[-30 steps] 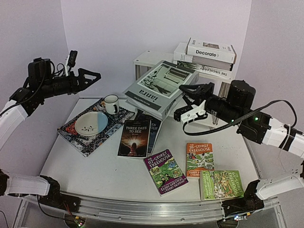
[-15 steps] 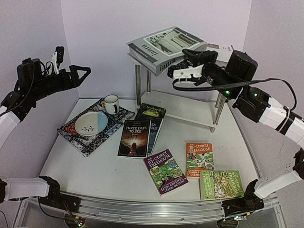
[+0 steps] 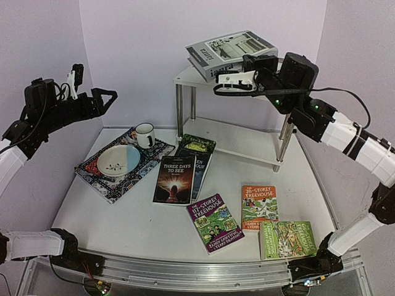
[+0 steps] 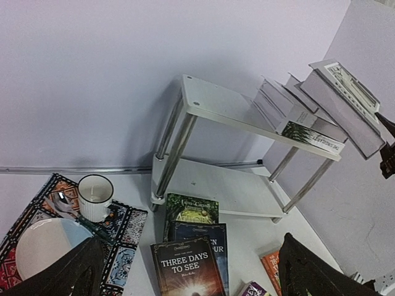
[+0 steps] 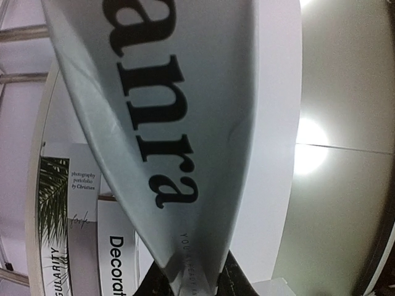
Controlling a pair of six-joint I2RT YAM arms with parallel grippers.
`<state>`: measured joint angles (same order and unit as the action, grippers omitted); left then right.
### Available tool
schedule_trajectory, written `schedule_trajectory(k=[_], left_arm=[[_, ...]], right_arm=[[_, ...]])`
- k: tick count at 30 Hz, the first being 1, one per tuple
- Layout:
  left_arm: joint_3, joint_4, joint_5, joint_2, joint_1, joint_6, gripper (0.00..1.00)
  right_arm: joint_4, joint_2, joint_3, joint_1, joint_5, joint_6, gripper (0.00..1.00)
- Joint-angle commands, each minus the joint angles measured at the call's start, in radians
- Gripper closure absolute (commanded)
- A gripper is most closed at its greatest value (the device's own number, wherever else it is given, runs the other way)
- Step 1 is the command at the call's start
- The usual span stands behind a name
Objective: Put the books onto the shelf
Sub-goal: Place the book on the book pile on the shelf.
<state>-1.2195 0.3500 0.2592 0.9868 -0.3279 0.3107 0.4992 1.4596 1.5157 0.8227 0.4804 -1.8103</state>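
Books are in three places. One big grey book [image 3: 229, 50] is in the air at about one o'clock, tilted over the top board of the white shelf [image 3: 247, 145], with its lettered spine turned toward the arm bases. The right arm comes from four o'clock, lifted high with a bent elbow. The right gripper [image 3: 237, 74] pinches this book at the spine, and the wrist view shows both fingers pressed on it. The left arm is up at ten o'clock and points toward three o'clock. The left gripper [image 3: 106, 100] holds nothing, its fingers spread wide. A stack of white books [image 4: 290, 114] lies on the right end of the top board. More lie flat on the table [image 3: 123, 228]: a dark book [image 3: 175, 179] at the centre, overlapping two others, then a purple book [image 3: 215, 223], an orange book [image 3: 258, 206] and a green book [image 3: 287, 239] toward five o'clock.
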Motion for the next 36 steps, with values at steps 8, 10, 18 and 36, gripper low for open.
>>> schedule_trajectory(k=[8, 10, 18, 36], left_arm=[[0.044, -0.014, -0.212, -0.078, 0.004, -0.022, 0.0], [0.045, -0.015, -0.211, -0.074, 0.004, -0.015, 0.0], [0.061, -0.014, -0.217, -0.081, 0.004, -0.009, 0.0], [0.043, -0.014, -0.169, -0.044, 0.004, -0.022, 0.0]], right_arm=[[0.085, 0.058, 0.159, -0.098, 0.169, -0.028, 0.93], [0.085, 0.084, 0.192, -0.118, 0.197, -0.033, 0.92], [0.085, 0.172, 0.328, -0.155, 0.289, -0.01, 0.92], [0.048, 0.216, 0.377, -0.257, 0.406, 0.084, 0.93]])
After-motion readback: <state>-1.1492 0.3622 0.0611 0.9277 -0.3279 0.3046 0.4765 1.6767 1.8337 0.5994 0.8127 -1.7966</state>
